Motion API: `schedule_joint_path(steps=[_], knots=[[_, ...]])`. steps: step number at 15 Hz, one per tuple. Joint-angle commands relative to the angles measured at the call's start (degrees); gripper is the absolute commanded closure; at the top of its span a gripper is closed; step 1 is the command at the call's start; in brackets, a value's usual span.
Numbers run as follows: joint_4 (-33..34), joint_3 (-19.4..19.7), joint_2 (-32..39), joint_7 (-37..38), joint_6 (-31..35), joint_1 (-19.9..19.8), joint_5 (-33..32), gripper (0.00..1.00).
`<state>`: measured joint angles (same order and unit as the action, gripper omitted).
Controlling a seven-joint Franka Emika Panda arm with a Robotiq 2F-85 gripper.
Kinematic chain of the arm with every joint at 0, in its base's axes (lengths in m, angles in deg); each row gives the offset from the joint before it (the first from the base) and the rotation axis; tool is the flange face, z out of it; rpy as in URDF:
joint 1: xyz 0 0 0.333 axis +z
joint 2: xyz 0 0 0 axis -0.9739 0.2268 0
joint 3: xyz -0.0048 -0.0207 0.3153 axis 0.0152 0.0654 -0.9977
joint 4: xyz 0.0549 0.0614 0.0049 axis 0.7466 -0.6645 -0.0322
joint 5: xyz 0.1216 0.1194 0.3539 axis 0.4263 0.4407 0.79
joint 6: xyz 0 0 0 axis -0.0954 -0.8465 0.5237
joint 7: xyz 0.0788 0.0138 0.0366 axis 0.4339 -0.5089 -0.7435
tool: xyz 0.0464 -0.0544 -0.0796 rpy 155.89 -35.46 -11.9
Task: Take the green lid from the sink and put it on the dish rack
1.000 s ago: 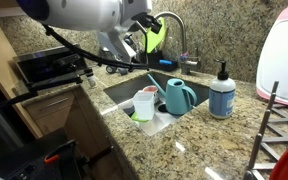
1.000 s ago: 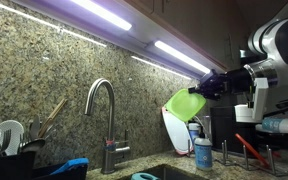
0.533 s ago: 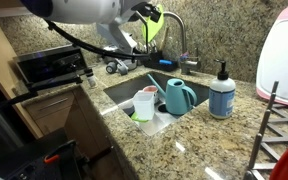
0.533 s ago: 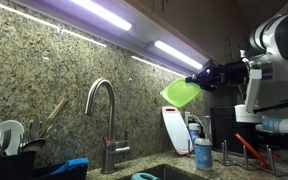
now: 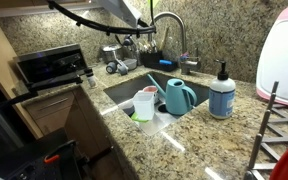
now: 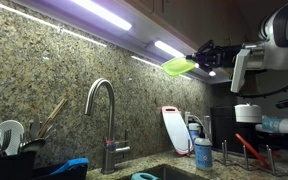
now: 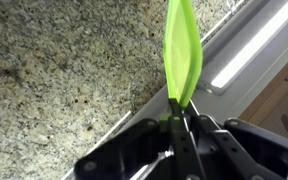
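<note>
Gripper (image 7: pixel 177 128) is clamped on the rim of the pale lime-green translucent plastic lid (image 7: pixel 182 50). The lid is held edge-on, high up by the under-cabinet light strip (image 6: pixel 162 46), well above the curved chrome faucet (image 6: pixel 104 105) and the recessed metal sink (image 5: pixel 134 88). It's a thin pinch and probably pivots easily, so translate slowly with no wrist snaps. Drop clear of the cabinet, swing to the silver wire dish rack (image 5: pixel 268 122), lower between the prongs, and release only once seated.

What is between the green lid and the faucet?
Nothing but air: in an exterior view the lid, pinched by the gripper, hangs higher than the faucet, granite wall behind.
</note>
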<state>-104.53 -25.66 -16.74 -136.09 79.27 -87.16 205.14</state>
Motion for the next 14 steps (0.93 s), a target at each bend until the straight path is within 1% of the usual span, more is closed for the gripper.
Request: schedule_joint_path(steps=[1, 6, 8, 12, 14], knots=[[1.13, 0.10, 1.11, -0.14, -2.66, -1.76, 3.28, 0.98], [3.38, 0.54, 3.75, -0.69, -2.33, -3.27, 7.18, 0.98], [4.10, 2.12, 4.41, 0.99, -2.93, -4.25, 5.33, 0.98], [7.43, 6.35, 8.27, 0.45, -6.58, -6.70, 5.39, 0.98], [8.51, 7.00, 9.66, 0.61, -4.36, -6.81, 5.32, 0.98]])
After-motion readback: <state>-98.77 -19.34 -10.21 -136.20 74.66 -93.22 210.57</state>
